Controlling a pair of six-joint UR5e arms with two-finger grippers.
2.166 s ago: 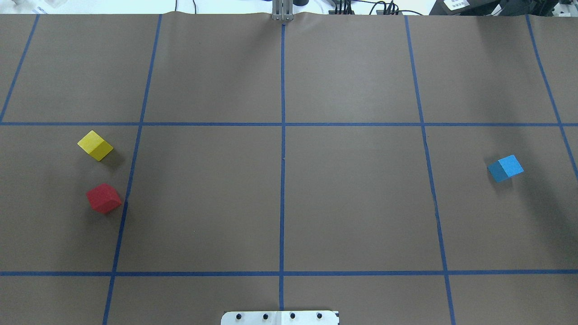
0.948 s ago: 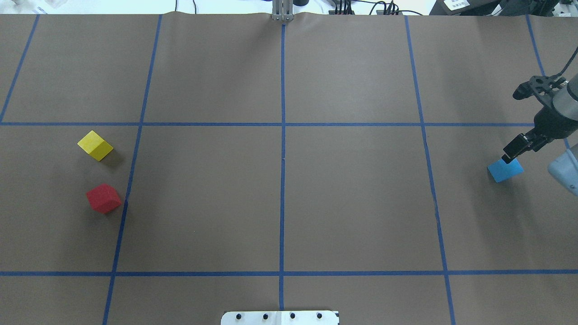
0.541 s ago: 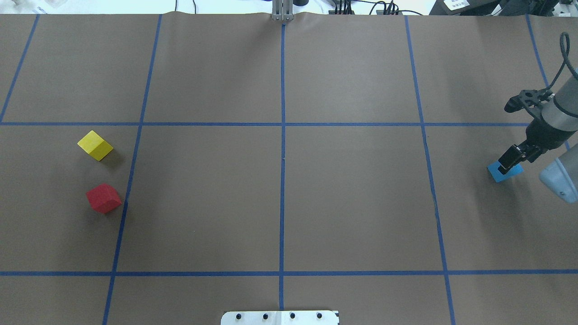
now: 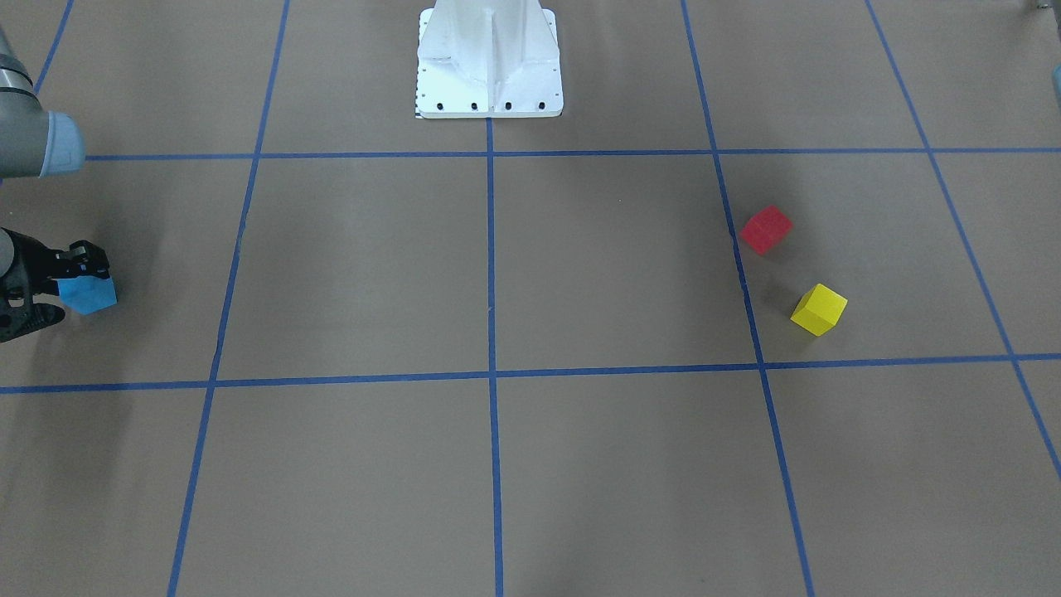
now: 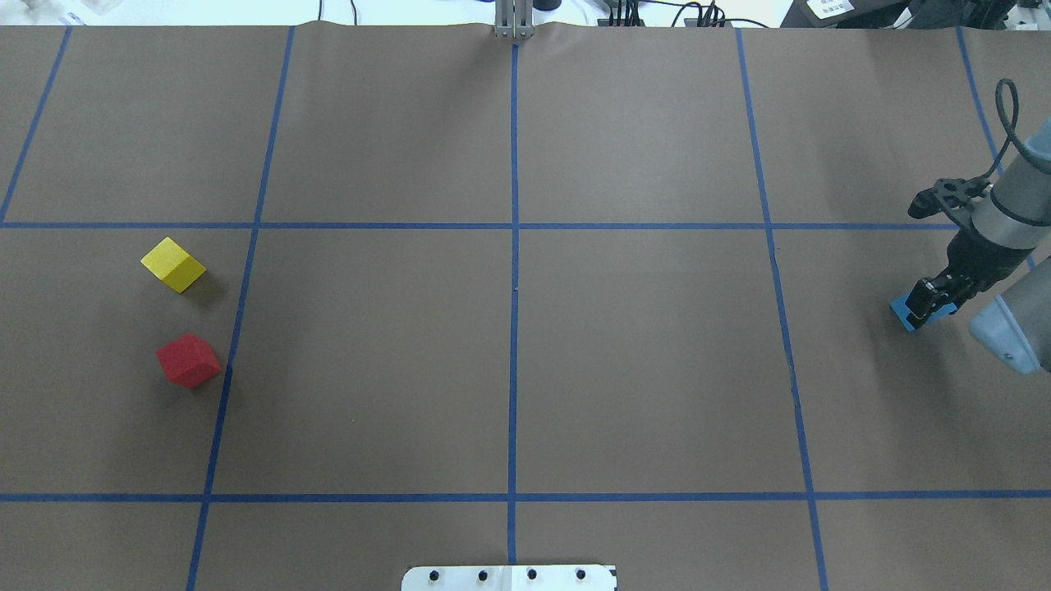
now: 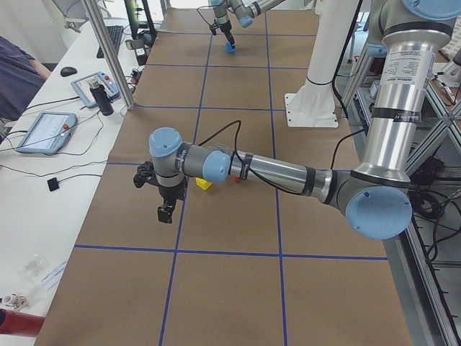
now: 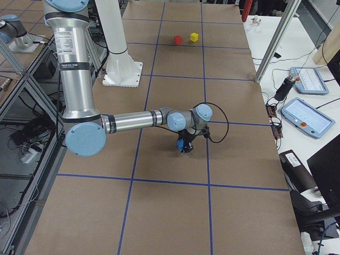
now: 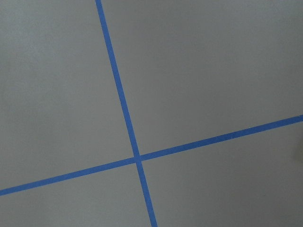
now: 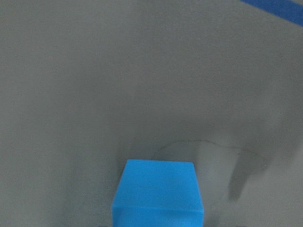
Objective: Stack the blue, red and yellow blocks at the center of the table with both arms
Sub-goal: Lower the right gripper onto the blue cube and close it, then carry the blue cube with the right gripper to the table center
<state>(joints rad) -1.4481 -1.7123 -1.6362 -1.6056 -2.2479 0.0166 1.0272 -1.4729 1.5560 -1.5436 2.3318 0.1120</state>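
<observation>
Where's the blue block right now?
In the overhead view the blue block sits at the far right of the table, in the middle row of the tape grid, with the right hand around it.

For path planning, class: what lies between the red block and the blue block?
Between red block and blue block, only brown paper crossed by blue tape lines; the front-facing view shows it.

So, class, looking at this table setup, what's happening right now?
The right gripper is down around the blue block on the robot's right side; whether it has closed is unclear. The red block and yellow block sit apart on the left, with the left gripper hanging farther out to the side. Nothing is stacked at the center yet.
</observation>
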